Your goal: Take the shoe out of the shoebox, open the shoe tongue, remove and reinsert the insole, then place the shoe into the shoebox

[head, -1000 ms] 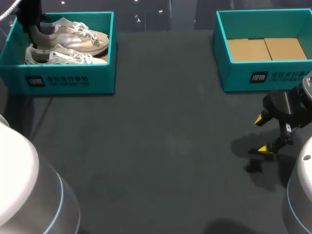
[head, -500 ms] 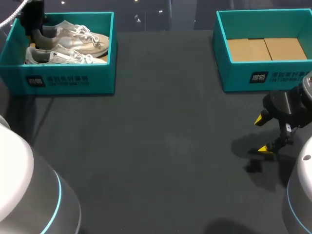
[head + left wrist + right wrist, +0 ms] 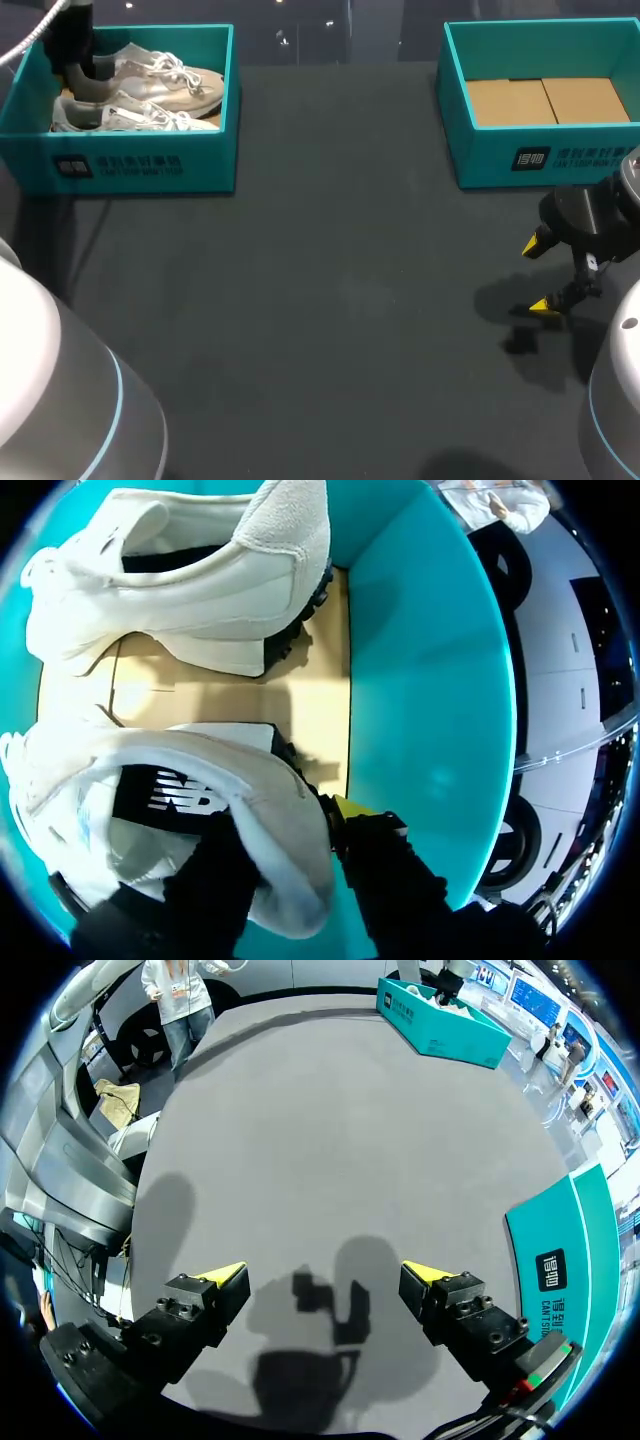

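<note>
Two white shoes lie in the teal left shoebox (image 3: 150,165). My left gripper (image 3: 78,55) reaches down into its left end, at the heel of the far shoe (image 3: 165,78). In the left wrist view the gripper (image 3: 290,822) straddles that shoe's (image 3: 180,780) heel collar, one finger inside the opening and one yellow-tipped finger (image 3: 352,808) outside, both against it. The second shoe (image 3: 190,575) lies ahead on the cardboard floor. My right gripper (image 3: 540,276) hangs open well above the table in front of the right shoebox, holding nothing (image 3: 325,1275).
The right shoebox (image 3: 540,160) stands at the back right and holds only a cardboard floor; its wall (image 3: 565,1260) is close beside my right gripper. The second shoe (image 3: 125,118) lies along the left box's front wall. Dark table stretches between the boxes.
The far shoe, raised and tilted in the left gripper a second ago, has sunk down into the box. The left arm moved slightly down. The right arm has not moved.
</note>
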